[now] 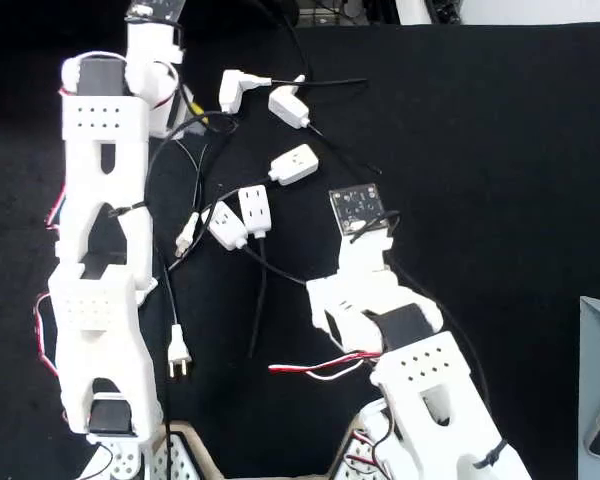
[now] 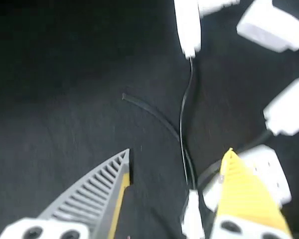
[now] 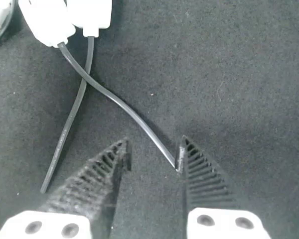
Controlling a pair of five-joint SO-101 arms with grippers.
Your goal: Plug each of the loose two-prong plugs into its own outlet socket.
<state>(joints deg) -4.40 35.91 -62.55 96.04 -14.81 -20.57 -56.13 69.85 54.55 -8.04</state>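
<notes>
The right gripper (image 3: pixel 154 141) hung low over the black cloth (image 3: pixel 229 74) with its dark fingers spread and nothing held. The loose end of a thin black cord (image 3: pixel 114 102) stopped right at the inner edge of one fingertip. That cord ran away to the paired outlet sockets (image 3: pixel 47 22), which lay side by side and touching, the second trailing a cord of its own.

The left gripper (image 2: pixel 178 151) was also parted and empty, with one grey finger and one yellow. A black cable (image 2: pixel 184 109) ran through the gap between them. A slotted socket block (image 2: pixel 269 172) sat partly hidden behind the yellow finger, and a small white plug (image 2: pixel 192 219) lay just beside it.

The high view added a two-prong plug (image 1: pixel 178 355), prongs bare, close beside the left arm's lower section and well apart from both grippers. Farther off were a single outlet socket (image 1: pixel 294 163), then a white adapter (image 1: pixel 288 105) and a corded white plug (image 1: pixel 235 88) near the left gripper. Crossing cords tangled between them, and the left arm covered part of the run.
</notes>
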